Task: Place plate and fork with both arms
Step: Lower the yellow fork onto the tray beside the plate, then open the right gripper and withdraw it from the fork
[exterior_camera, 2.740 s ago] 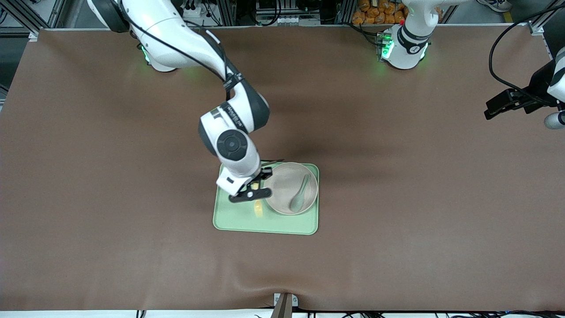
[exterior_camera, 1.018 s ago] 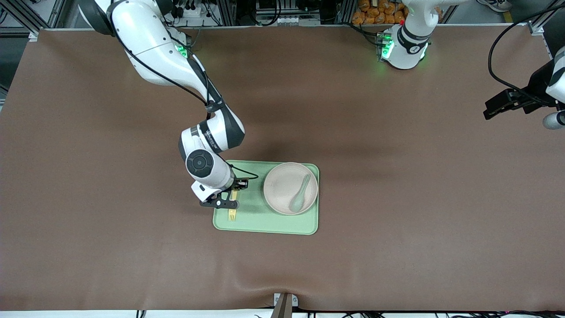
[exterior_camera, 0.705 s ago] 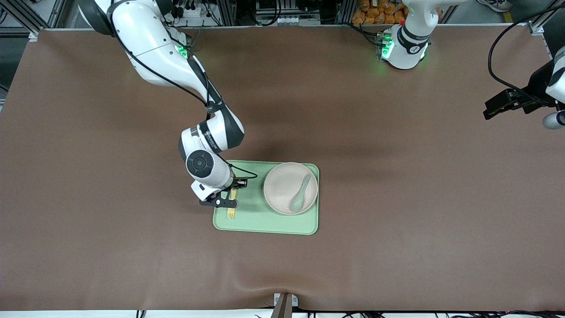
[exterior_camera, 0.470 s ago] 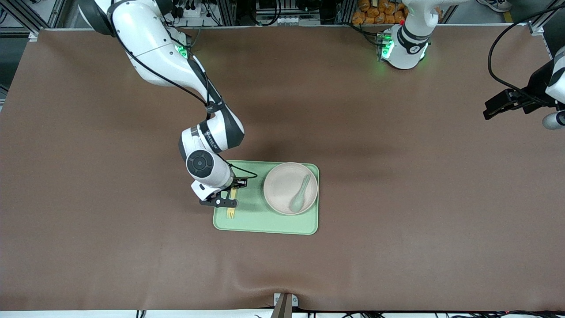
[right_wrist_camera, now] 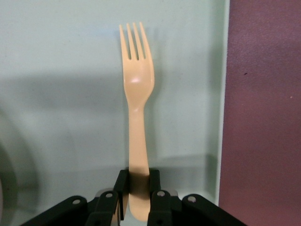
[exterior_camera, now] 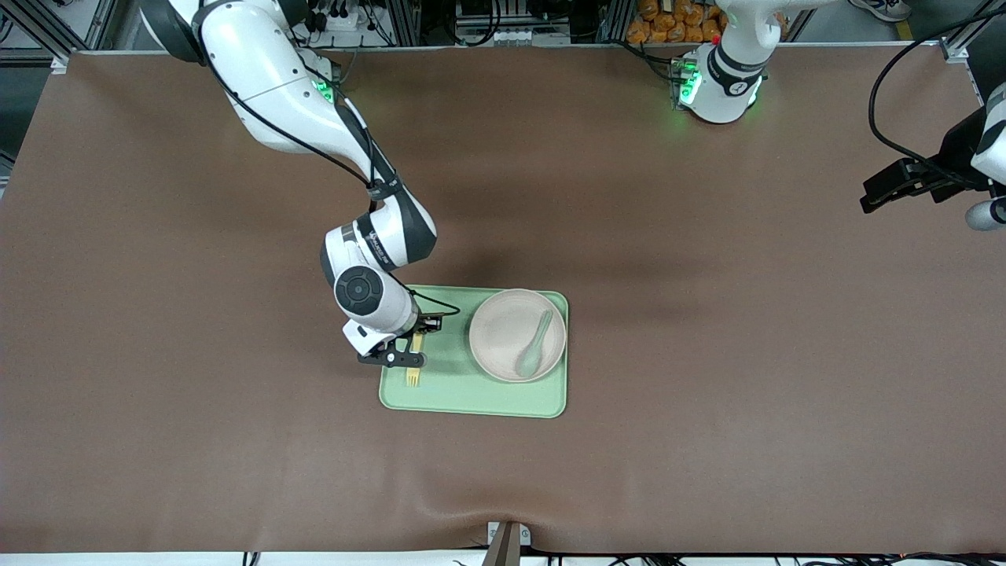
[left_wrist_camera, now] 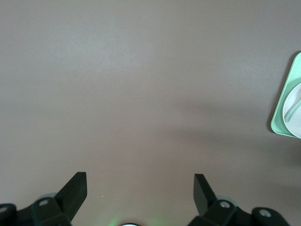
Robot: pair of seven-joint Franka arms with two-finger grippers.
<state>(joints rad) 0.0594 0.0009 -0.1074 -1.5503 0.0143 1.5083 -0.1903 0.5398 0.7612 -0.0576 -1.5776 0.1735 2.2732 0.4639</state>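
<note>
tray (exterior_camera: 479, 399): sits on the table (exterior_camera: 707, 354), roughly mid-table
plate (exterior_camera: 503, 334): on the tray, at the end toward the left arm
spoon (exterior_camera: 534, 350): lying in the plate
fork (exterior_camera: 413, 369): over the tray's end toward the right arm, well apart from the plate, tines toward the front camera

You have bare tabletop (exterior_camera: 707, 330) on every side of the tray (exterior_camera: 471, 397). On the tray, the plate (exterior_camera: 503, 338) with a spoon (exterior_camera: 534, 346) fills the end toward the left arm. The right gripper (exterior_camera: 410, 354), clamped on the fork (exterior_camera: 412, 376), occupies the other end. The left gripper (left_wrist_camera: 139, 188) hangs over bare tabletop, fingers (left_wrist_camera: 75, 188) spread.
</note>
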